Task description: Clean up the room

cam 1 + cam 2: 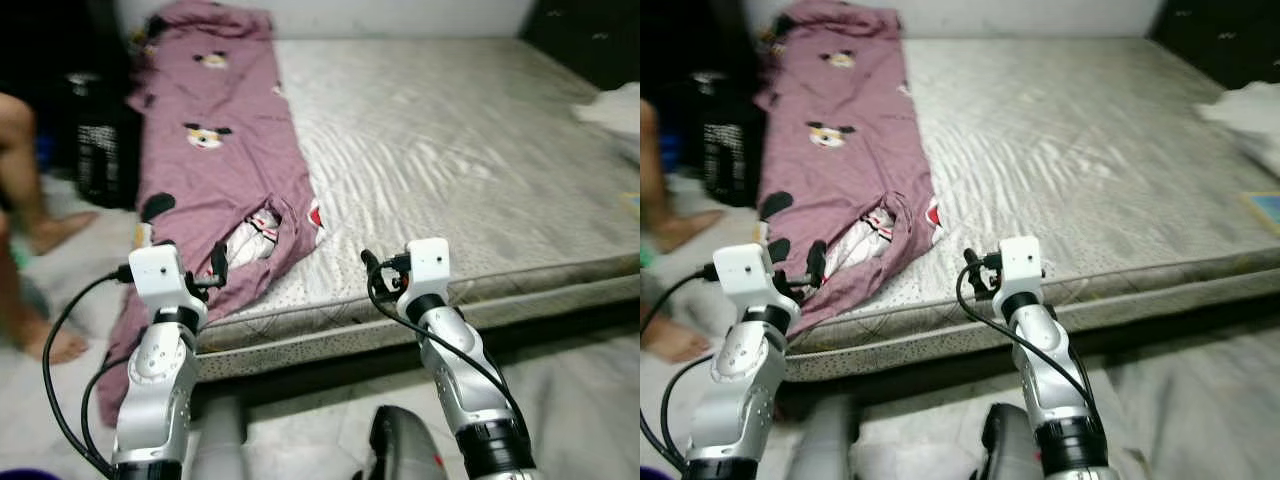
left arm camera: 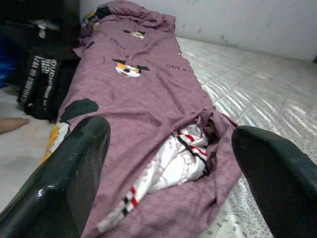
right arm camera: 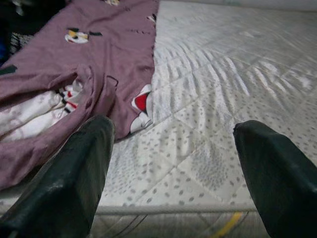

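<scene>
A purple quilt cover (image 1: 215, 150) with cartoon dog prints lies along the left side of a bare quilted mattress (image 1: 450, 150) and hangs over its front left corner. At its near end a slit shows a white inner blanket with red marks (image 2: 173, 163). My left gripper (image 2: 171, 173) is open, raised just in front of that slit, nothing between its fingers. My right gripper (image 3: 173, 173) is open too, held before the mattress's front edge, right of the cover's end. Both arms (image 1: 160, 350) (image 1: 450, 350) are raised at the bedside.
A person's bare legs and feet (image 1: 40, 230) stand on the floor at the far left. A black bag (image 1: 100, 150) sits by the bed's left side. White cloth (image 1: 615, 115) lies at the mattress's right edge. The floor (image 1: 580, 400) in front is pale.
</scene>
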Motion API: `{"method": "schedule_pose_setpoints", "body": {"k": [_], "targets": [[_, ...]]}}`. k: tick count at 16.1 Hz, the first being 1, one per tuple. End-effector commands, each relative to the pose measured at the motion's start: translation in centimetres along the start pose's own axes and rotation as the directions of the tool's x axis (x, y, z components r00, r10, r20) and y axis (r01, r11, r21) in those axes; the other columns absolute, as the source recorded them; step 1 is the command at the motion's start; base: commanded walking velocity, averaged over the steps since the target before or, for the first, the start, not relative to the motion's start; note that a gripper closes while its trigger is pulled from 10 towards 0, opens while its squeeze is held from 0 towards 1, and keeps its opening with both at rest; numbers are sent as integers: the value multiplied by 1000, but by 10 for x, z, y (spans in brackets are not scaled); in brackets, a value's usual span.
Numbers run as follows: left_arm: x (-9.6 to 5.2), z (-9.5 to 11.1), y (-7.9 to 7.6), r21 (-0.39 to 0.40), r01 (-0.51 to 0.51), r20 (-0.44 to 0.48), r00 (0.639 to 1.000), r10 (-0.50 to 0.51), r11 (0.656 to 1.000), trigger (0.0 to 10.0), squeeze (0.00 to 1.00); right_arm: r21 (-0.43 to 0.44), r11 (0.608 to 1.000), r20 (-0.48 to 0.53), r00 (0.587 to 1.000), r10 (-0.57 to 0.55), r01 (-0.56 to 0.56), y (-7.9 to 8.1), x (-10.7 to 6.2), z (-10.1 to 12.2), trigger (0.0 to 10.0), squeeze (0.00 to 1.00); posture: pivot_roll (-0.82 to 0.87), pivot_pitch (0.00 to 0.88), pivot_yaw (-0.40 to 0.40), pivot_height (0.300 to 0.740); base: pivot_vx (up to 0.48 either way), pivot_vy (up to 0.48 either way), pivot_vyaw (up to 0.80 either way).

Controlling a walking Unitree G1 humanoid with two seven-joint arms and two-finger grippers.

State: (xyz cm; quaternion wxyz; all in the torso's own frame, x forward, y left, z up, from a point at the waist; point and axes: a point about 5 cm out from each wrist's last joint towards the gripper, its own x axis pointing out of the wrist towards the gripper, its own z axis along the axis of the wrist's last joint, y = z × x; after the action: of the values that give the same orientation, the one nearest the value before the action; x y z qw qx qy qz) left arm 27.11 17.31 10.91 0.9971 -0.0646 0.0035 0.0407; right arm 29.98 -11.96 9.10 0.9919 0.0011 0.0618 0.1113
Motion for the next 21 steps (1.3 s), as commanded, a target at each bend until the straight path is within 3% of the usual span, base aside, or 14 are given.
{"method": "schedule_pose_setpoints", "body": {"k": [1,7,21], "targets": [[0,1,1,8,-3,3,1000,3,1000,10000,0,-6,1000,17,1000,7,-7,3,3,5,10000,0,69,48,-61,610,0,0,0],[-1,3,-3,-22,43,18,999,-43,999,10000,0,-5,1000,12,1000,7,-7,4,2,4,10000,0,68,49,-58,610,0,0,0],[0,1,-5,-8,53,-5,999,-53,999,10000,0,-4,1000,5,1000,7,-7,4,3,4,10000,0,63,70,-59,610,261,0,0]]}}
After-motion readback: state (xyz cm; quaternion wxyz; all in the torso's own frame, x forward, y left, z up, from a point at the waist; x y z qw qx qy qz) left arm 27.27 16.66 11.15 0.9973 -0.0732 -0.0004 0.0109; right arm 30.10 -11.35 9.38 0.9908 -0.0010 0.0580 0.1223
